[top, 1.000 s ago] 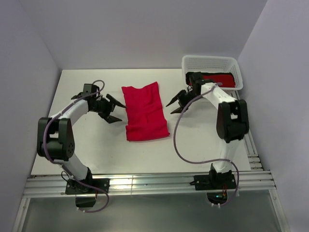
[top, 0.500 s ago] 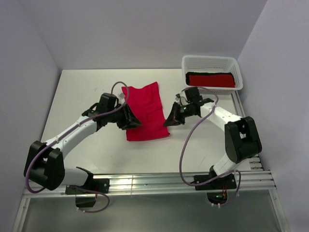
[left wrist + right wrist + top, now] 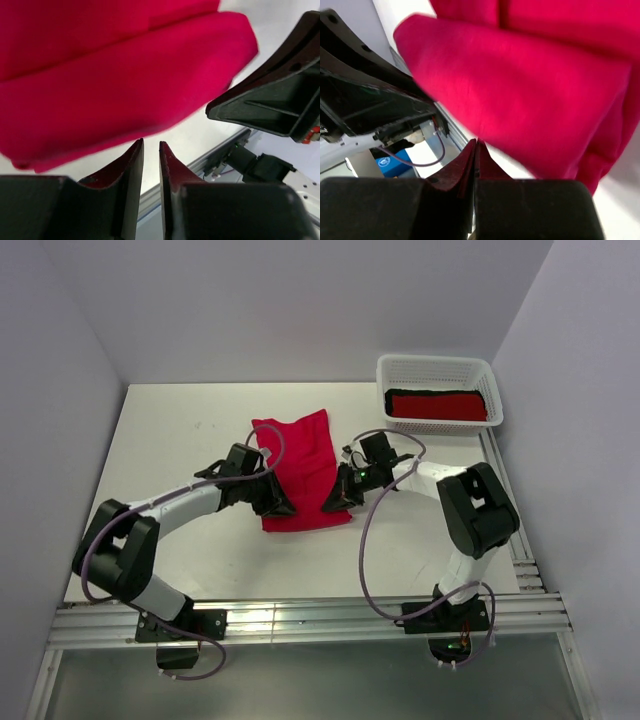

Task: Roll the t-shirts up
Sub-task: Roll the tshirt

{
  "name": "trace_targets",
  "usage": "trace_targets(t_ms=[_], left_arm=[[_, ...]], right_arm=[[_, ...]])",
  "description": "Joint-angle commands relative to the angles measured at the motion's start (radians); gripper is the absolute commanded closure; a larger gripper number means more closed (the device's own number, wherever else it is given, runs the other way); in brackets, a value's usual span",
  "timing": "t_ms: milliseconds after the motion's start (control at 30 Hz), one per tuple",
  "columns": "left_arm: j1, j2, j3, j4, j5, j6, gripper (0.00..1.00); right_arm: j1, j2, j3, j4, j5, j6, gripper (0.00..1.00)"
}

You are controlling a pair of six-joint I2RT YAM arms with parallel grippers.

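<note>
Now the tee (image 3: 300,465) is lying on the bench (image 3: 180,430), long axis running near-to-far; left hand (image 3: 275,502), narrowly parted, and right hand (image 3: 336,502), clenched perhaps on cloth, are flanking its near hem.

Bright, even light, soft shadows; crimson t-shirt (image 3: 115,85) blurred close in wrist views

— Can any text, label, brand or number be read?
— None can be read in any view.
— Is anything like a mark seen?
— A pale mark is seen on a small blue patch (image 3: 385,162) in the right wrist view, but it is too blurred to be made out.
</note>
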Motion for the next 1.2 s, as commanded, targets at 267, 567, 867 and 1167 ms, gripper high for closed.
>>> trace_targets(t_ms=[267, 567, 867, 1167], left_arm=[[0.094, 0.096, 0.065, 0.107, 0.035, -0.046, 0.79], [0.205, 0.211, 0.083, 0.119, 0.088, 0.008, 0.8], [0.239, 0.324, 0.109, 0.148, 0.082, 0.04, 0.82], [0.268, 0.143, 0.207, 0.028, 0.081, 0.086, 0.8]], right_arm=[[0.0, 0.194, 0.229, 0.031, 0.005, -0.004, 1.0], [-0.024, 0.3, 0.303, 0.034, 0.013, -0.007, 1.0], [-0.035, 0.367, 0.342, 0.09, 0.019, 0.004, 1.0], [-0.064, 0.177, 0.227, 0.254, -0.096, 0.102, 0.96]])
